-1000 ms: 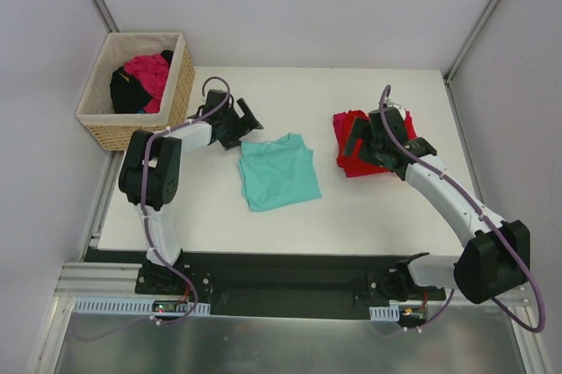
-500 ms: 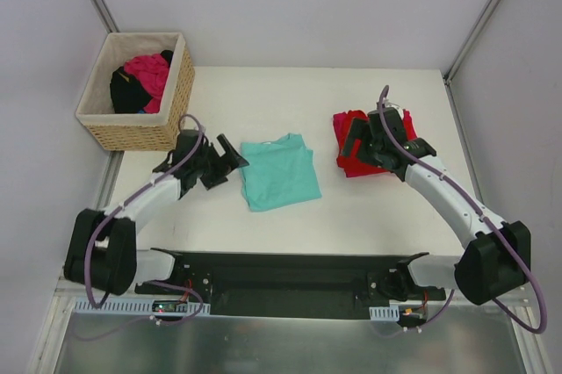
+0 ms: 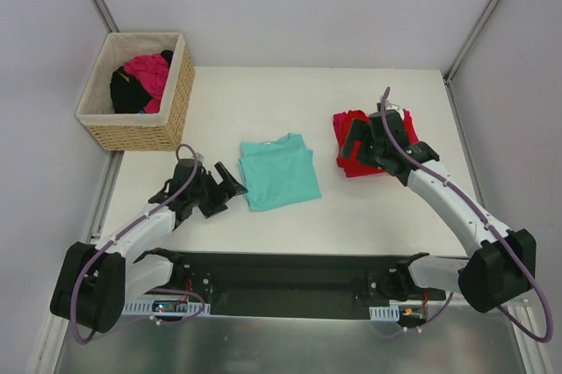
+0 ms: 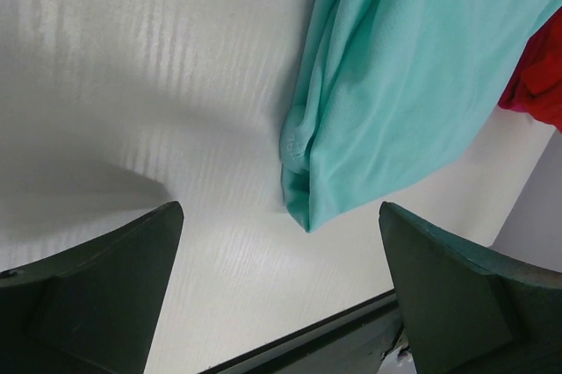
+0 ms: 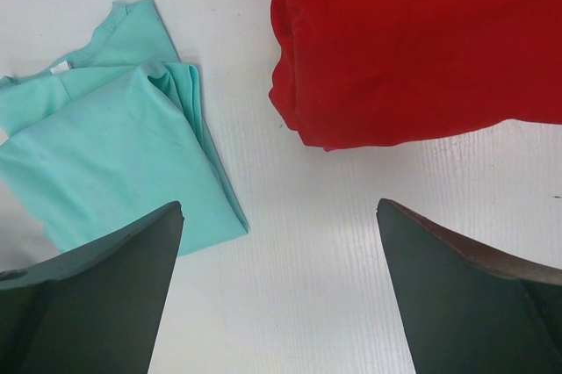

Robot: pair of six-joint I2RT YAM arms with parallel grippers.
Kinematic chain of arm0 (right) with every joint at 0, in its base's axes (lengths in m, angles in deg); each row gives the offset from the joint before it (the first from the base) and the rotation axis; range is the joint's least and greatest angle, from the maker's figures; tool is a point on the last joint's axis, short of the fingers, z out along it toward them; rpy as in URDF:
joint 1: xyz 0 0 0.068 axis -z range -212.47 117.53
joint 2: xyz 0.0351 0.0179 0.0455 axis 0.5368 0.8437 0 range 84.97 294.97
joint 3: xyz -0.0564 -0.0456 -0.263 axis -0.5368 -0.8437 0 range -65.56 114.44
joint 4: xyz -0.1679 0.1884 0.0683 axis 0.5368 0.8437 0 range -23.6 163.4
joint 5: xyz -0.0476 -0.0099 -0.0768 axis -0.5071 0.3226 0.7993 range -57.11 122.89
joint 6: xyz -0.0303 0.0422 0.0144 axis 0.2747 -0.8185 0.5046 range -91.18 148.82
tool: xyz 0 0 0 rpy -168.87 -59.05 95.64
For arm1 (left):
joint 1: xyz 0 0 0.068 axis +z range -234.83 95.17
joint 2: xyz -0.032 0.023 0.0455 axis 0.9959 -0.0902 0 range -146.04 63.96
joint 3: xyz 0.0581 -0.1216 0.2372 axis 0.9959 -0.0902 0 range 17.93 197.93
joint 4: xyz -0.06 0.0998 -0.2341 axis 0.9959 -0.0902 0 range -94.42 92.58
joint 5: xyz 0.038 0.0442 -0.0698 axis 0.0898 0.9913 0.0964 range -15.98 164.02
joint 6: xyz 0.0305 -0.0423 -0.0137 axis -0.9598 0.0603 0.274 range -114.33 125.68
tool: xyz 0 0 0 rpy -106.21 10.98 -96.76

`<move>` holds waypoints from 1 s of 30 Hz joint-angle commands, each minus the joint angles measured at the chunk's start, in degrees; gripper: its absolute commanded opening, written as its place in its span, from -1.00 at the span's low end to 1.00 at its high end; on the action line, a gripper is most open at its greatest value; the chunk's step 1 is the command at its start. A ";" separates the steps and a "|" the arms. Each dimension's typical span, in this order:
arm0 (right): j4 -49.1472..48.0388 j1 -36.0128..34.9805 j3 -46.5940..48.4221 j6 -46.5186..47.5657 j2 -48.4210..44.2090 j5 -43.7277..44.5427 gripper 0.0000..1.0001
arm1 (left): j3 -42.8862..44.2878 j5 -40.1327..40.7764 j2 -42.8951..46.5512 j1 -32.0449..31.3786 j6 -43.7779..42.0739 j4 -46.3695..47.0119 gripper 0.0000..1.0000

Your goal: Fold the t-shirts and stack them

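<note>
Left tool (image 4: pixel 279 205) retreated, agape; right tool (image 5: pixel 279 204) agape; teal t-shirt (image 3: pixel 279 172), red t-shirt (image 5: pixel 421 40): one each.

White table (image 3: pixel 369 207), a teal t-shirt (image 3: pixel 279 172) lying folded near the middle, a little to the left, a red t-shirt (image 5: pixel 413 49) folded flat on the right side, the two shirts well apart, white tabletop showing between them
</note>
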 commanded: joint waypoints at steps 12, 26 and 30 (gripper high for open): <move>0.15 -0.69 0.23 1.02 -0.91 1.09 0.93 | -0.93 -4.93 -21.97 -6.90 3.58 22.63 0.86; -0.11 -0.60 0.06 0.58 0.41 1.27 0.93 | 0.30 -4.75 -29.63 -11.39 5.95 28.79 -0.34; 0.07 -0.60 -0.12 0.58 0.23 1.53 0.93 | 1.09 -5.28 -32.71 -11.65 6.22 28.97 -1.00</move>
